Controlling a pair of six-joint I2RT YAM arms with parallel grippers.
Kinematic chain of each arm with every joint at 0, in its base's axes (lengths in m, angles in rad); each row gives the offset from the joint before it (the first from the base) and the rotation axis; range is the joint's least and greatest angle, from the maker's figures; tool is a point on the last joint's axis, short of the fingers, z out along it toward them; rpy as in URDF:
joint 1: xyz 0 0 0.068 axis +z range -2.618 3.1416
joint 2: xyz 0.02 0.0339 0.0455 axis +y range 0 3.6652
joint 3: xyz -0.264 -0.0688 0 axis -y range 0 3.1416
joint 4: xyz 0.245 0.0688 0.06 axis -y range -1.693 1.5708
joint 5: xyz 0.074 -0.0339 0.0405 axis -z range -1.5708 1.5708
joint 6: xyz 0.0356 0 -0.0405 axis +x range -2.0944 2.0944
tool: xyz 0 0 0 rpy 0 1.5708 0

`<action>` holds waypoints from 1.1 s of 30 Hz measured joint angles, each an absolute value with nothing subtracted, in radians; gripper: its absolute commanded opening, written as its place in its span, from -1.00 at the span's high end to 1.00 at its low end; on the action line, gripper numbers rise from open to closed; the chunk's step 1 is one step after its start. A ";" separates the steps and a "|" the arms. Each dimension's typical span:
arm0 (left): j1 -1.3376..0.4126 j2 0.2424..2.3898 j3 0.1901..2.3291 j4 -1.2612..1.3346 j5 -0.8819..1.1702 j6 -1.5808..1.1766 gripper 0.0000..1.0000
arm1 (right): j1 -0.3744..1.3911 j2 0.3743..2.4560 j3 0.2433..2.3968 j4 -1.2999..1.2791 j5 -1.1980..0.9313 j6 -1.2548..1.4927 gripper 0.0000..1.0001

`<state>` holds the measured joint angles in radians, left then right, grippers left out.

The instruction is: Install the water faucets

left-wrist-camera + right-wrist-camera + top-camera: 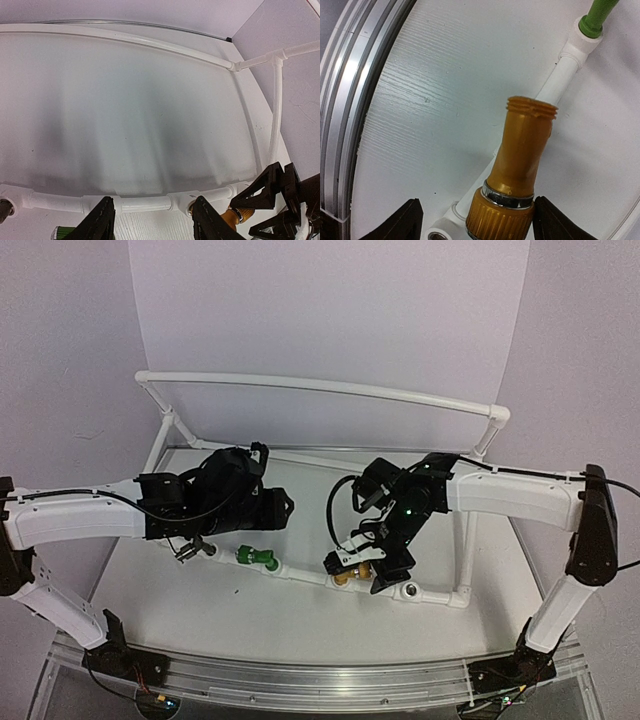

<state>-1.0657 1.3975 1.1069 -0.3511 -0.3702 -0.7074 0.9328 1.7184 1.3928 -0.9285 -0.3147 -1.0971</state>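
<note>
Robot lab test cell: plain white backdrop [330,320], aluminium mounting rail [300,685], bare white tabletop [200,600].

You've got soft, even light from above with a faint purple cast, so inside the white pipe frame [320,386] the table [150,590] only shows mushy grey shadows, no hard edges. The left wrist view bends the frame like a fisheye, with smeary dark bands beyond its near rail. On the right wrist, the brass-coloured threaded fitting [520,155] beside the frame looks slightly soft, with a small glint on its chrome ring.
</note>
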 measured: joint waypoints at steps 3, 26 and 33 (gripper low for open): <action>-1.065 1.398 1.107 -0.351 -0.370 -0.707 -0.06 | 0.936 1.704 1.360 -0.902 -0.306 -1.095 -0.44; -1.065 1.384 1.098 -0.371 -0.319 -0.707 -0.03 | 0.946 1.615 1.210 -0.822 -0.254 -1.058 -0.40; -1.065 1.356 1.082 -0.404 -0.282 -0.710 0.11 | 0.949 1.592 1.202 -0.831 -0.278 -1.035 -0.16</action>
